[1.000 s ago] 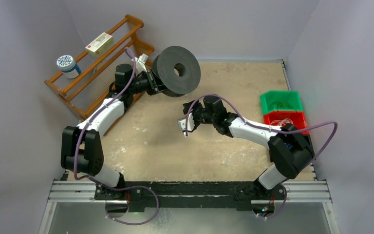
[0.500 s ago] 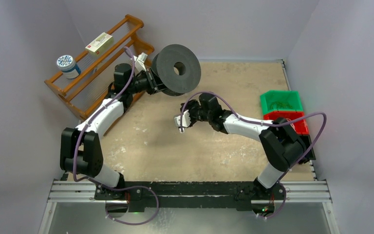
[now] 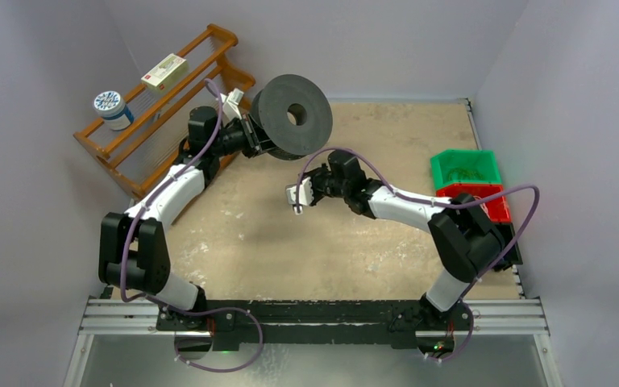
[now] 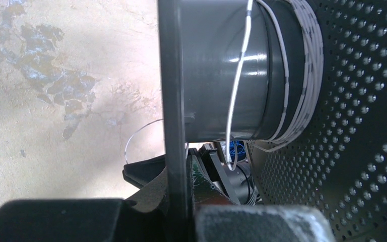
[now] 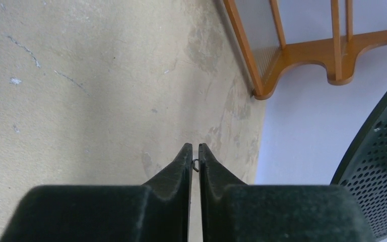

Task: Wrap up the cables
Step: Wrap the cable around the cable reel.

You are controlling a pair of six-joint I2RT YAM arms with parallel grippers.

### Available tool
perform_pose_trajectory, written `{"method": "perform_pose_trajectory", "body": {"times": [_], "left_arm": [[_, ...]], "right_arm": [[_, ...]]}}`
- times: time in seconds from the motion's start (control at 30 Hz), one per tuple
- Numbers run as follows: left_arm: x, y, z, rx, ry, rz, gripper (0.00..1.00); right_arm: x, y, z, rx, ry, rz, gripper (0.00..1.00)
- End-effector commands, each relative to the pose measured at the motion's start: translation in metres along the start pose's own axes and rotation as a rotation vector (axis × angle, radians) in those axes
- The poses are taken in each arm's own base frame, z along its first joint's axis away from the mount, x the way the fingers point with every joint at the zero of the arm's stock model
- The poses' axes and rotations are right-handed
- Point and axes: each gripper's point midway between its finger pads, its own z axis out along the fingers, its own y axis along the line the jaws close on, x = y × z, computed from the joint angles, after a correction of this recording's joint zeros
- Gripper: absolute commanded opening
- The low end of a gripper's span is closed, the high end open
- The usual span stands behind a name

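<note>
Left tool (image 3: 256, 135) clamps the spool (image 3: 292, 115) near the desk's (image 3: 371, 242) far edge; right tool (image 5: 195, 149), pinched shut on the cable (image 4: 238, 85), should hold it taut, laying turns evenly.

**Black spool held up beside the rack**

The left gripper (image 3: 255, 137) holds a black spool (image 3: 294, 115) off the table (image 3: 355, 250), next to the wooden rack (image 3: 161, 113). The spool's flat face and centre hole are turned toward the camera. The right gripper (image 3: 296, 197) hangs just below the spool and apart from it. Its fingers look closed, though they are too small to be sure. A green bin (image 3: 465, 168) and a red bin (image 3: 488, 201) touch at the right edge.
</note>
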Motion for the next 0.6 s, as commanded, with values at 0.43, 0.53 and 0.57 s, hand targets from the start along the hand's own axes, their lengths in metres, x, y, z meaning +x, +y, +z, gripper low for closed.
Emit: {"method": "perform_pose_trajectory", "body": {"times": [0.43, 0.53, 0.57], "left_arm": [[0.001, -0.059, -0.021, 0.217, 0.049, 0.230, 0.00], [0.010, -0.055, -0.023, 0.224, 0.080, 0.297, 0.00], [0.012, -0.053, -0.024, 0.225, 0.090, 0.322, 0.00]], "right_arm": [[0.002, -0.014, -0.070, -0.083, -0.155, 0.257, 0.00], [0.004, -0.022, -0.100, -0.076, -0.214, 0.333, 0.00], [0.004, -0.025, -0.108, -0.072, -0.230, 0.357, 0.00]]}}
